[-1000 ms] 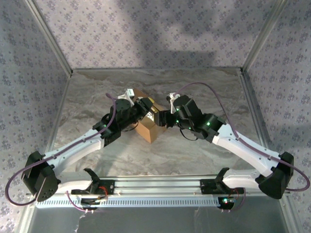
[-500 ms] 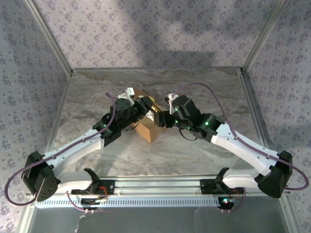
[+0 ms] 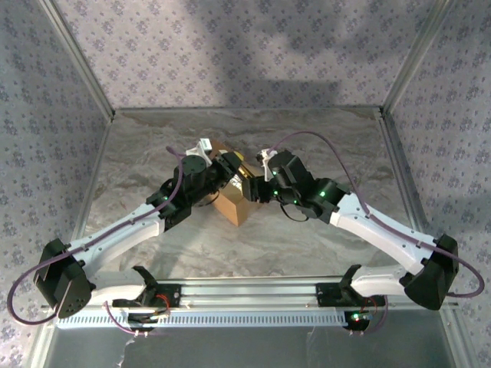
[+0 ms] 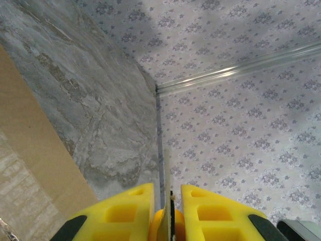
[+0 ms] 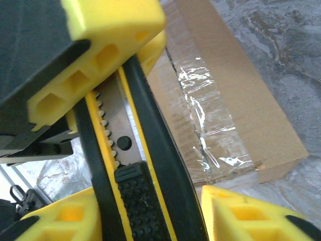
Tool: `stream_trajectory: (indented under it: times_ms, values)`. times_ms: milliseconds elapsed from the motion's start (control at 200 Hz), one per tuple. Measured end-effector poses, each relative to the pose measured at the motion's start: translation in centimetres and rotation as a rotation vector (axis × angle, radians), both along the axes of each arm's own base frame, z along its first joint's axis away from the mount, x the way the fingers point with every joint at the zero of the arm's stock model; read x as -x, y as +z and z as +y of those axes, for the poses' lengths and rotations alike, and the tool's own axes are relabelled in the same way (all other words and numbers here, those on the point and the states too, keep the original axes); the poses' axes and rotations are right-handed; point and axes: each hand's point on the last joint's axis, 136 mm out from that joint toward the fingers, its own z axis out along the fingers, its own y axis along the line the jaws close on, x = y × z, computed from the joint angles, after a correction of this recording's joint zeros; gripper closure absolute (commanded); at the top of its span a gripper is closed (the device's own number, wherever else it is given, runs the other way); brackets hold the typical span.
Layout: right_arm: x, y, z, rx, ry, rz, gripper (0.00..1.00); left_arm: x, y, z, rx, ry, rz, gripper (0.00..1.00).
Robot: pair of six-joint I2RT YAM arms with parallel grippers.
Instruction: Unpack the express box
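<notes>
The express box [image 3: 234, 202] is a brown carton at the table's middle, its flaps down and clear tape [image 5: 200, 115] along the seam; it also shows as the express box [image 5: 235, 90] and the express box [image 4: 30, 165]. Above it, both grippers meet on a yellow-and-black utility knife [image 5: 145, 150]. My left gripper [image 3: 232, 173] is shut on the knife's blade end, seen edge-on as a thin strip in the left gripper [image 4: 169, 197]. My right gripper [image 5: 150, 201] is closing on the knife's handle, one finger on each side. The left gripper's fingers [image 5: 100, 30] show at the top of the right wrist view.
The enclosure has patterned walls [image 3: 245, 54] and metal corner posts [image 3: 77, 57]. Grey marbled table surface [image 3: 322, 146] lies open behind and to the right of the box. A rail [image 3: 253, 295] runs along the near edge.
The right gripper has moved a little left toward the knife and its jaws have narrowed onto the handle. The left arm and the box have not moved.
</notes>
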Motion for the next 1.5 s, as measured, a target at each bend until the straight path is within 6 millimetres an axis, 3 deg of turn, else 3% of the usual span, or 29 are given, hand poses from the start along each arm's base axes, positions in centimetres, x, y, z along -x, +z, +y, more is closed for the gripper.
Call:
stream_trajectory:
  times_ms: [310, 400, 485, 630, 850, 1084, 1229, 1499]
  values:
    - [0.1, 0.2, 0.0, -0.002, 0.007, -0.004, 0.91, 0.1, 0.0, -0.1, 0.003, -0.004, 0.002, 1.0]
    - [0.2, 0.3, -0.1, -0.004, 0.007, -0.006, 0.96, 0.1, 0.0, -0.1, 0.007, -0.006, 0.006, 0.81]
    - [0.1, 0.3, -0.2, -0.005, -0.005, -0.006, 0.98, 0.1, 0.0, -0.1, 0.012, -0.003, 0.011, 0.53]
    - [-1.1, 0.3, -1.3, 0.004, -0.081, -0.015, 1.0, 0.1, -0.1, 0.0, 0.012, 0.003, 0.017, 0.38]
    - [-1.5, 0.1, -2.6, 0.038, -0.144, -0.021, 1.0, 0.3, -0.2, 0.1, 0.018, 0.002, 0.033, 0.3]
    - [-1.1, -0.3, -4.8, 0.094, -0.198, -0.03, 1.0, 1.6, 0.4, 1.6, 0.01, 0.007, 0.036, 0.3]
    - [-0.3, -0.9, -6.4, 0.14, -0.218, -0.023, 1.0, 2.0, -0.2, 3.2, -0.053, 0.017, 0.041, 0.32]
    - [3.3, -4.1, -7.0, 0.325, -0.163, -0.024, 1.0, -0.1, -2.9, 6.2, -0.195, 0.06, 0.103, 0.33]
